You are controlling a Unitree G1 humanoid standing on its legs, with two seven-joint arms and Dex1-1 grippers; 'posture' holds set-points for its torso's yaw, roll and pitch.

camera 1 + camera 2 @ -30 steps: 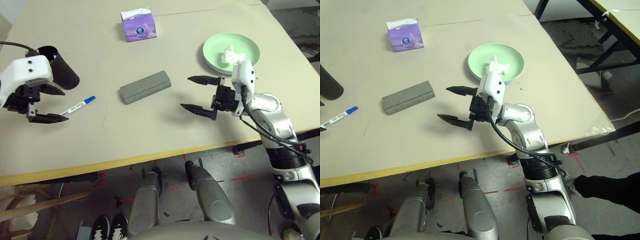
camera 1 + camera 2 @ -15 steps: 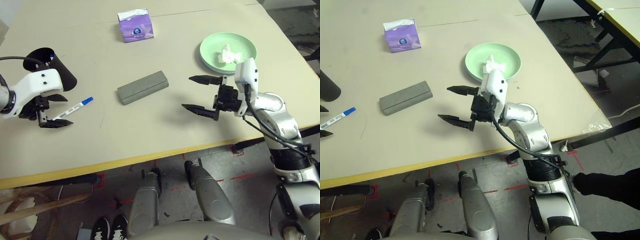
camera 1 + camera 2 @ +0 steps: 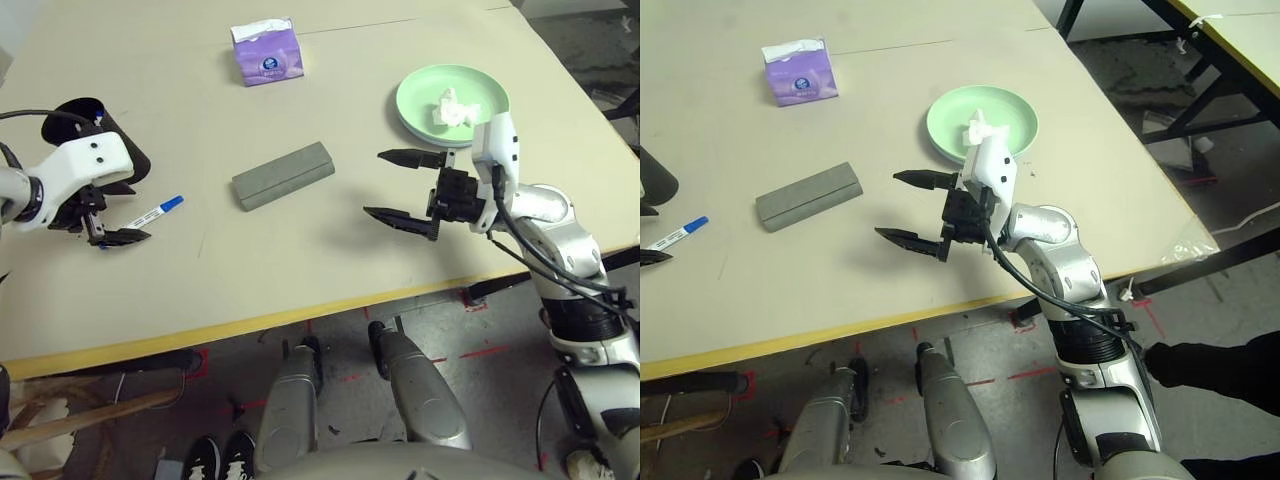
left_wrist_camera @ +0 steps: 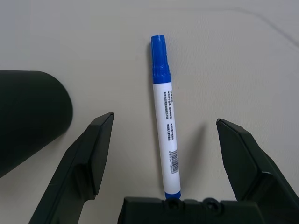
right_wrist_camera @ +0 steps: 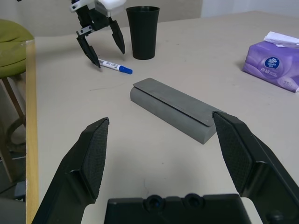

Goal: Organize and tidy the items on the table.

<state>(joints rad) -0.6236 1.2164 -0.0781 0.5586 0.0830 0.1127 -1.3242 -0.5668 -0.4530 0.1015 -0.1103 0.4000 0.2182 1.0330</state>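
Lower now than a second ago, the left gripper (image 4: pixel 163 154) has come down over the blue-capped marker (image 4: pixel 166 130), which lies flat on the surface (image 3: pixel 300 260) between its jaws, barrel running along the gap and blue cap pointing away from the wrist. Those jaws stand released, well apart on either side, neither touching the pen. That looks like the set-up for a pinch across the barrel, so the marker seems the first item in hand for tidying.

A black cup (image 5: pixel 142 31) stands just outside one left jaw, near enough that a careless closing or lift could knock it.

Opposite, the right gripper (image 3: pixel 405 186) hangs released and empty above the surface, its jaws pointing toward the grey glasses case (image 3: pixel 283 175), which lies beyond their tips. Behind that wrist sits the green plate (image 3: pixel 415 95) holding the crumpled tissue (image 3: pixel 452 108). A purple tissue pack (image 3: pixel 266 52) stands farther back.
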